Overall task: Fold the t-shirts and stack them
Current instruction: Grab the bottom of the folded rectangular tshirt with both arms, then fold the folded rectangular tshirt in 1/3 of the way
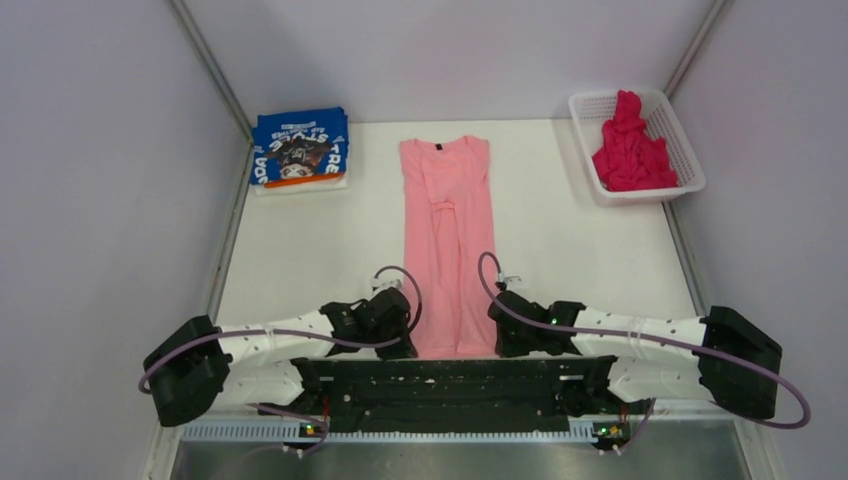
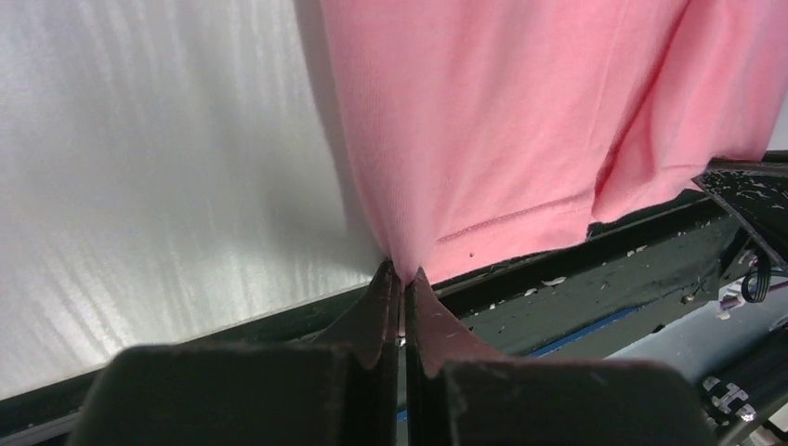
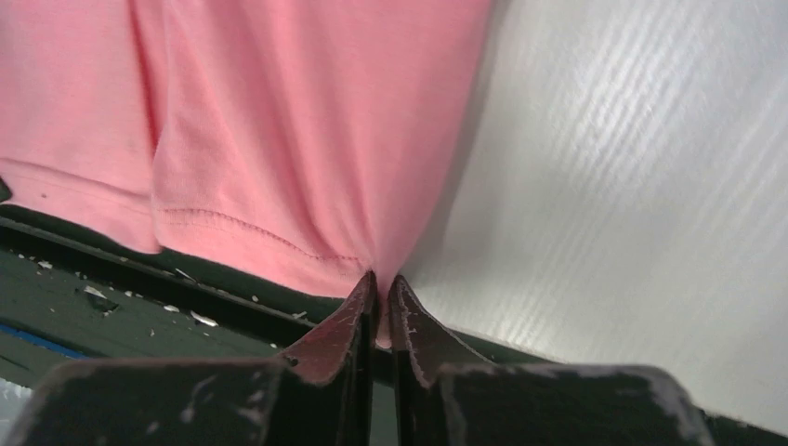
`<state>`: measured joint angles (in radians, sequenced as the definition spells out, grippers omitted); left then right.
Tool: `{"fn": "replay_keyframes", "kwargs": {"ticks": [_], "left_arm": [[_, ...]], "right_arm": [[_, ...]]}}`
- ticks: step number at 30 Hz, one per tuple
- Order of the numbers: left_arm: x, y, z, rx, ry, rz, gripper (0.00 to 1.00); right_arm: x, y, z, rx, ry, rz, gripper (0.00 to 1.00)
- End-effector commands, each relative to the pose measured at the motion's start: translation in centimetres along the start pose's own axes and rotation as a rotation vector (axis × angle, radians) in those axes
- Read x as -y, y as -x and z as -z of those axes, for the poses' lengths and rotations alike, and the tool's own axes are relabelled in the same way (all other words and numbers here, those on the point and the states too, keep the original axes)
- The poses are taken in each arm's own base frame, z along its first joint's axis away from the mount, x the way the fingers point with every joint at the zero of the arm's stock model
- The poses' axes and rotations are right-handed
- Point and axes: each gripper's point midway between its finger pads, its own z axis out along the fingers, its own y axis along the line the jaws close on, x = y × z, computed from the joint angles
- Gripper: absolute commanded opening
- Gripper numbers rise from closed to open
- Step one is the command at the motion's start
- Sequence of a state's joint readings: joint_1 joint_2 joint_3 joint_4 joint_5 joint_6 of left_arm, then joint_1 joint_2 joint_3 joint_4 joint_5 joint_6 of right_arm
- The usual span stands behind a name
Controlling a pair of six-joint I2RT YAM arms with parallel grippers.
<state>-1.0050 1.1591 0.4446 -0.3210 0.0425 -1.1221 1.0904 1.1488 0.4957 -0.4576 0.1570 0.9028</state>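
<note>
The light pink t-shirt (image 1: 448, 240) lies in a long narrow strip down the middle of the table, collar at the far end, sides folded in. My left gripper (image 1: 408, 345) is shut on its near left hem corner (image 2: 401, 255). My right gripper (image 1: 497, 343) is shut on its near right hem corner (image 3: 376, 265). Both corners sit at the table's near edge. The blue t-shirt (image 1: 299, 148) with white lettering lies folded at the far left. The magenta t-shirt (image 1: 632, 150) is bunched in the white mesh basket (image 1: 686, 140) at the far right.
The black arm mounting rail (image 1: 450, 385) runs along the near table edge, right in front of the pink hem. Grey walls close in the table on the left, right and far sides.
</note>
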Motion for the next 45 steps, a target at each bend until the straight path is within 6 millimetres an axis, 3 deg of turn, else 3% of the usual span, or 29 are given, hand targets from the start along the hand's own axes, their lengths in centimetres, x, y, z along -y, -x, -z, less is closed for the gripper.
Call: {"fn": "replay_keyframes", "kwargs": {"ticks": [1,9,14,18,20,23,28,38,45], "left_arm": [[-2.1,-0.6,0.6,0.004,0.060,0.020,0.00],[1.4,-1.5,2.0,-0.013,-0.075,-0.005,0.00],[3.6,-0.2,3.2,0.033,-0.129,-0.018,0.00],[4.2,2.8,4.0,0.168,-0.090,-0.013,0.00],[5.6,4.6,4.5,0.245,-0.113,-0.043,0.00],[7.7,7.4,5.1,0.319,-0.160,-0.074,0.00],[9.4,11.7,4.8,0.332,-0.196,-0.079,0.00],[7.9,20.3,5.0,0.418,-0.113,-0.031,0.00],[6.5,24.8,3.9,0.403,-0.112,0.001,0.00]], "right_arm": [[1.7,-1.2,0.5,-0.014,-0.039,-0.007,0.00],[-1.6,-0.5,1.6,0.008,0.137,-0.001,0.00],[-3.1,0.8,3.0,0.055,0.208,-0.009,0.00],[-3.7,2.6,3.8,0.114,0.216,-0.003,0.00],[-4.0,3.8,4.0,0.146,0.215,-0.007,0.00],[-4.4,6.5,4.2,0.201,0.228,-0.019,0.00],[-4.5,11.5,4.9,0.285,0.237,-0.039,0.00],[-3.8,21.1,4.3,0.373,0.225,-0.088,0.00],[-2.1,25.5,2.4,0.384,0.164,-0.095,0.00]]}}
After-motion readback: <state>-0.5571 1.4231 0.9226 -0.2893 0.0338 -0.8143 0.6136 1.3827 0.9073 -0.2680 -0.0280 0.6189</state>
